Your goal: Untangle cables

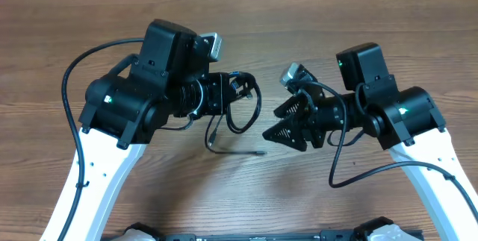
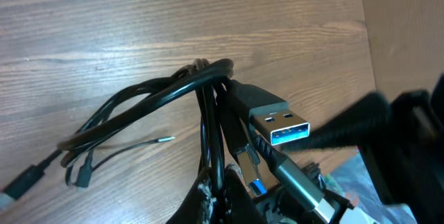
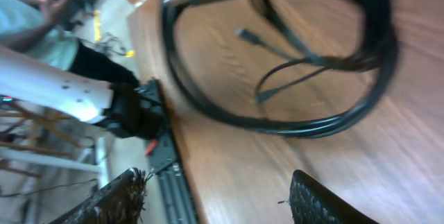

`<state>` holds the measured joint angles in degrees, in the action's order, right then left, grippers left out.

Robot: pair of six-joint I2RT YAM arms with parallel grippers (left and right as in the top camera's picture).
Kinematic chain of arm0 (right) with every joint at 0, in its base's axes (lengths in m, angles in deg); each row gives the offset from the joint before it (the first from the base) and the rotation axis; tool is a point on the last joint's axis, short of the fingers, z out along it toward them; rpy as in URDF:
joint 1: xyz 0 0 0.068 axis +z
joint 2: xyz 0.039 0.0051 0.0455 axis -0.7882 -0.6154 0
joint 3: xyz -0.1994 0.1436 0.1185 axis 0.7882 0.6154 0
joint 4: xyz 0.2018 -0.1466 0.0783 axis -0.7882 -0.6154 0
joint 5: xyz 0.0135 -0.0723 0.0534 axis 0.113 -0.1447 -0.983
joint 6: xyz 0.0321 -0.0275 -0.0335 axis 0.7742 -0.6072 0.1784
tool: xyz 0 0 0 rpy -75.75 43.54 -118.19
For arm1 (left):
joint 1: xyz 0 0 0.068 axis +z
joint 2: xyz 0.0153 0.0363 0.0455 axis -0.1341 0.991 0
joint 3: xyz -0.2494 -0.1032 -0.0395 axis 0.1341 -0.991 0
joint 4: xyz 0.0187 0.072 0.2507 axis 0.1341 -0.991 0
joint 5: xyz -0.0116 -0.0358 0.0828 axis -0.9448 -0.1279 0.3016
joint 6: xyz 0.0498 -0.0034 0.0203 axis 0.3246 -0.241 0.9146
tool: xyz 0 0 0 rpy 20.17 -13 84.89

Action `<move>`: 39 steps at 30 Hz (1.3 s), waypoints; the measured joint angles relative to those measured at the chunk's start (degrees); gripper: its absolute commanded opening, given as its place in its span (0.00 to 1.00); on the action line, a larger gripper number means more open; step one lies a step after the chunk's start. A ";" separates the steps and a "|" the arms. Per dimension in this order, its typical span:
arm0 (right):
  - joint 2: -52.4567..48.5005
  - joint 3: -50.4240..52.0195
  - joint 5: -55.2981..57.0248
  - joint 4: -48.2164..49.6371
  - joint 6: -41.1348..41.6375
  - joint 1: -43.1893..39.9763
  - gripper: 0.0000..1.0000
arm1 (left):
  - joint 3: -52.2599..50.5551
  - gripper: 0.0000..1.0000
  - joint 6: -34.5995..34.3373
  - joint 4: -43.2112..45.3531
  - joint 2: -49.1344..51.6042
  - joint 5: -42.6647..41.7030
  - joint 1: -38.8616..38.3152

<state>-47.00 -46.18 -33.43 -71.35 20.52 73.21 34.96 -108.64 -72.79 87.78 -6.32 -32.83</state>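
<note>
Above the table (image 1: 224,189), left gripper (image 1: 237,89) clamps the cables (image 1: 258,110); right gripper (image 1: 270,123) faces them, spread wide.

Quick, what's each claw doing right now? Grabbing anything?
Left gripper: closed, holding the cables.
Right gripper: open, holding nothing.

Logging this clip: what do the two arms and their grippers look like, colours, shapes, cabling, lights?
Left arm and right arm: white lower links, bulky black joint housings, green indicator lights, a thick black cable looping alongside each. Right gripper: black, triangular, ribbed fingers. Left gripper: black, details unclear.
</note>
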 measured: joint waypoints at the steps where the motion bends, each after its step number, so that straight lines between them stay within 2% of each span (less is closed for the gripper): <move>1: 0.00 0.00 1.20 0.50 0.00 0.00 0.65 | 0.00 0.04 0.07 -0.13 0.00 -0.20 0.00; 8: 0.00 0.00 7.23 3.02 0.02 0.00 0.64 | 0.02 0.04 1.73 1.05 0.00 -3.82 0.00; 14: -0.02 0.00 11.87 6.86 5.18 0.00 0.64 | 2.56 0.04 2.84 2.10 0.00 -8.59 0.00; 20: 0.00 0.00 14.05 8.24 9.01 0.00 0.58 | 7.58 0.04 3.26 1.22 0.00 -9.86 0.00; 22: -0.02 0.00 14.16 8.37 9.64 0.00 0.46 | 8.87 0.04 3.26 0.61 0.00 -9.90 0.00; 23: -0.02 0.00 14.19 8.46 9.62 0.00 0.24 | 9.53 0.04 3.28 0.44 0.00 -9.90 0.00; 24: -0.02 0.00 14.25 8.57 9.68 0.00 0.11 | 9.94 0.04 3.28 0.20 0.00 -9.90 0.00; 25: -0.02 0.00 14.19 8.50 10.32 0.00 0.08 | 10.40 0.04 3.41 -0.17 0.00 -9.90 0.00; 28: 0.00 0.00 14.12 8.52 10.95 0.02 0.23 | 11.47 0.04 3.78 -0.98 0.00 -9.90 0.00; 32: 0.00 0.02 14.40 9.86 12.02 0.00 0.24 | 12.07 0.04 4.28 -0.98 0.00 -9.92 0.00; 34: 0.00 0.02 14.53 10.69 13.31 0.00 0.44 | 12.15 0.04 4.28 -0.98 0.00 -9.92 0.00; 36: 0.00 0.02 14.64 11.43 14.25 0.00 0.56 | 12.20 0.04 4.28 -0.98 0.00 -10.03 0.00; 39: 0.00 0.02 14.56 12.00 15.26 0.00 0.58 | 12.20 0.04 4.28 -0.98 0.00 -10.14 0.00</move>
<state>-47.00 -46.16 -18.87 -59.35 35.77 73.21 47.15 -104.36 -73.77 87.78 -16.46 -32.83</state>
